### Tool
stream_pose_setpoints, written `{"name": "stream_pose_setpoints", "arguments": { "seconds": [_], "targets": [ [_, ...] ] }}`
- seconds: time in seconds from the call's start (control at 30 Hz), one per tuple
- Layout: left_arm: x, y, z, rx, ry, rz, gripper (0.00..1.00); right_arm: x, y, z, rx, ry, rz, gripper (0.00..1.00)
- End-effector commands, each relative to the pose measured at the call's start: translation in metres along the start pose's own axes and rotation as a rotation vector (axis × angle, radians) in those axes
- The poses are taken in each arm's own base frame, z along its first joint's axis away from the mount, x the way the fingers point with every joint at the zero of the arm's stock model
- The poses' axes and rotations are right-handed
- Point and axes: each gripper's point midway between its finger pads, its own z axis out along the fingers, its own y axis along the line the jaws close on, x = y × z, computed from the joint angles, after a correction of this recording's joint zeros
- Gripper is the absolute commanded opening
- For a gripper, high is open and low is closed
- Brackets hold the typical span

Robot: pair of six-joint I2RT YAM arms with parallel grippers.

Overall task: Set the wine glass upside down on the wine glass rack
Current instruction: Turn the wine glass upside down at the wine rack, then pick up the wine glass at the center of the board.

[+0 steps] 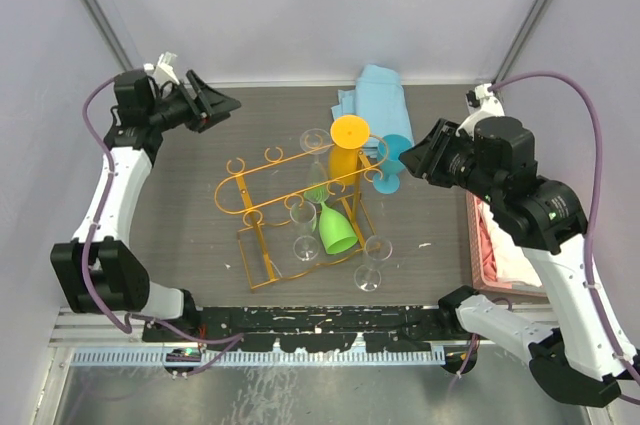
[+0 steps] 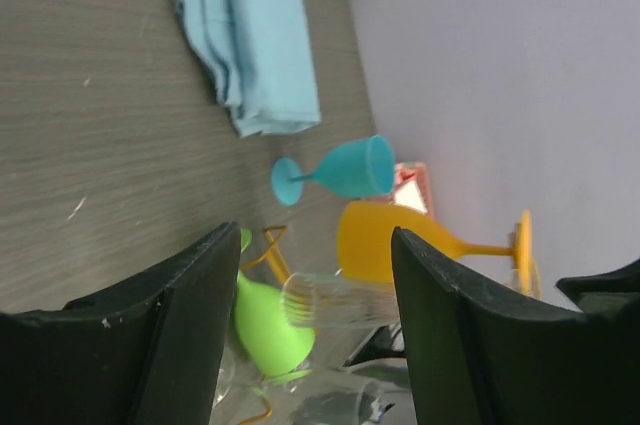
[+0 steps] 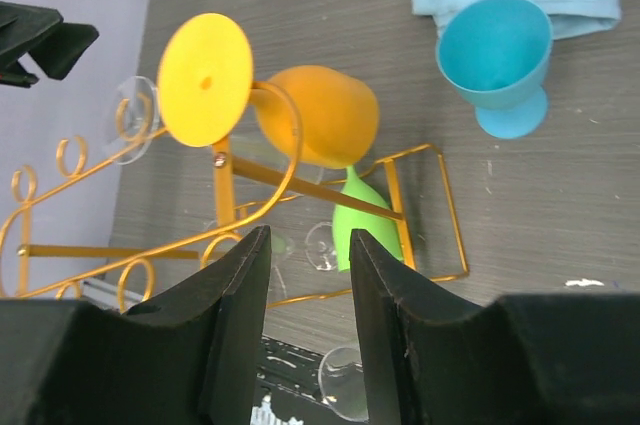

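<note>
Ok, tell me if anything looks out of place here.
The blue glass stands upright on the table beside the rack, while the orange glass hangs upside down from it and the green glass lies on its side under it.

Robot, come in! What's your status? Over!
Left end effector, right end effector: open, empty. Orange glass hangs upside down on rack; blue glass upright on table. Nothing blocks blue glass.

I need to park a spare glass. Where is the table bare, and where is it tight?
Bare tabletop lies left of the wine glass rack, and at the back between the left gripper and the blue cloth. Crowded: the rack's right end, with the orange glass, blue glass and right gripper.
</note>
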Motion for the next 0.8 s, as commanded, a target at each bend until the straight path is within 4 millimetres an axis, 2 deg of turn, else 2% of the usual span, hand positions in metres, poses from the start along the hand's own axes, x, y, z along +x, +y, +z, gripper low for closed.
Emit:
{"name": "stream_pose_setpoints", "arguments": {
  "seconds": [0.0,0.13,0.37,0.57,0.77],
  "targets": [
    [0.025,0.043,0.010,-0.132,0.114,0.098,0.63,-0.014,-0.015,-0.003,0.075,-0.103,0.020,0.43],
    [0.040,0.066,0.025,-0.186,0.198,0.159,0.63,-0.015,-0.025,0.000,0.121,-0.125,0.033,0.44],
    [0.066,0.091,0.050,-0.154,0.314,0.209,0.63,-0.018,-0.018,0.007,0.101,-0.113,0.030,0.44],
    [0.097,0.107,0.072,-0.136,0.394,0.237,0.62,-0.012,-0.010,0.017,0.078,-0.054,0.039,0.44],
    [0.131,0.115,0.089,-0.149,0.504,0.263,0.62,-0.009,-0.007,0.022,0.074,-0.029,0.049,0.44]
  ]
}}
